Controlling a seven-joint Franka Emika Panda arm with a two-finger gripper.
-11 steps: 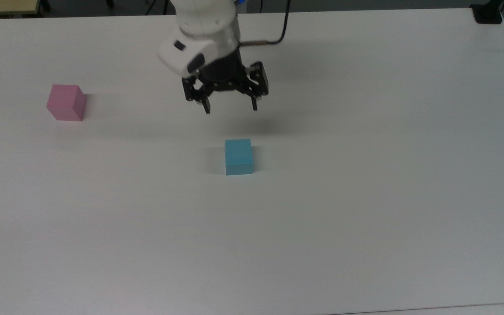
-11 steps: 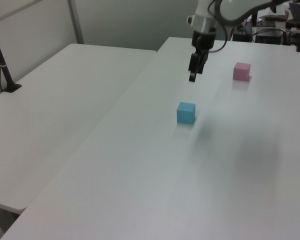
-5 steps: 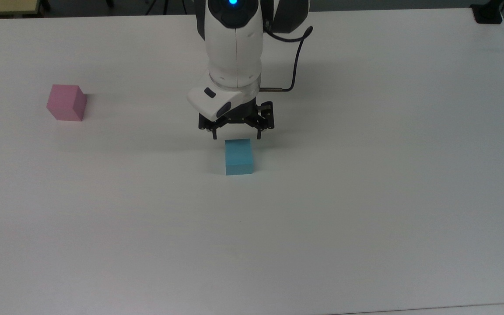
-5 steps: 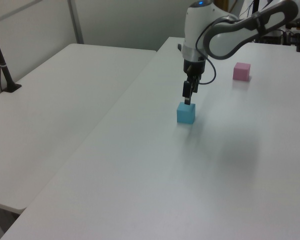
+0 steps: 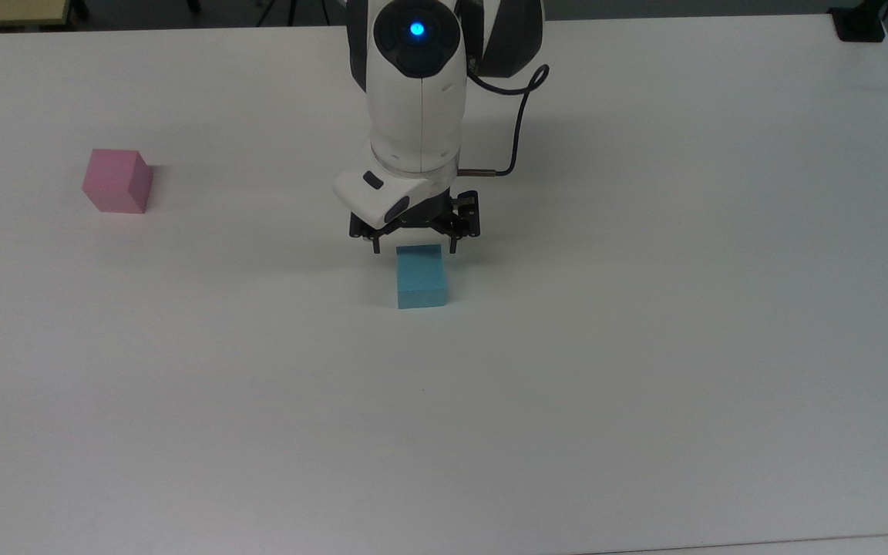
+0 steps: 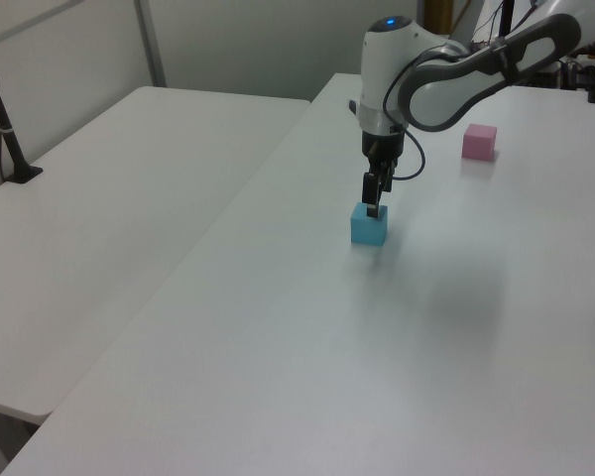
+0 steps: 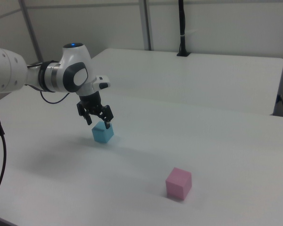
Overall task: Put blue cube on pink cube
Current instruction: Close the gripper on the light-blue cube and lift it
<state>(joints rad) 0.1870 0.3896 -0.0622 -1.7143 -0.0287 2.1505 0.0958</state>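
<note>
One blue cube (image 5: 421, 275) and one pink cube (image 5: 116, 181) lie apart; jaws spread.

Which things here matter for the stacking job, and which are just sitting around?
Part of the job:
- blue cube, under the open claw
- pink cube, far off at the top view's left

Just there:
- second table at the left view's left
- black post on it
</note>
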